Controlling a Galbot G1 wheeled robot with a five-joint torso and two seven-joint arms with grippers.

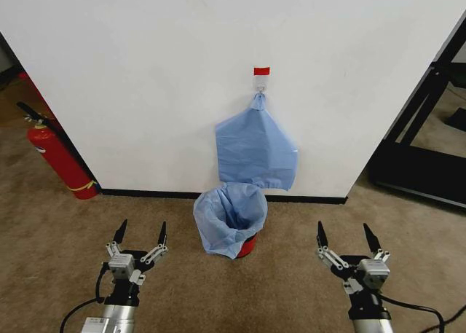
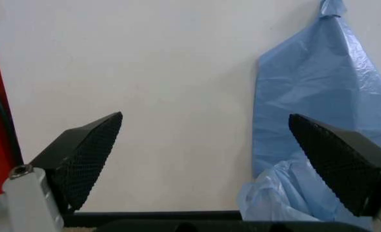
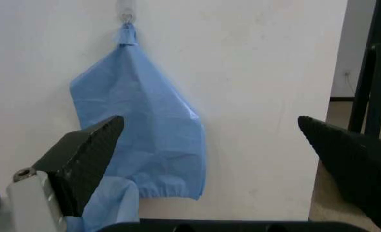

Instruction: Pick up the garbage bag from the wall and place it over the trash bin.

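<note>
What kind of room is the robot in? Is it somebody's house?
Probably not a house; more likely an office or lab room. There is a plain white wall with brown carpet, a red fire extinguisher standing by the wall, and a black metal frame off to the right.

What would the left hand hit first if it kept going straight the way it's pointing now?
Probably the bare wall. The left hand is open, aiming left of the hanging blue bag and the bin's garbage bag, though depth is unclear.

A light-blue garbage bag [image 1: 226, 220] lines the trash bin [image 1: 247, 245] below the wall [image 1: 145, 71].
</note>
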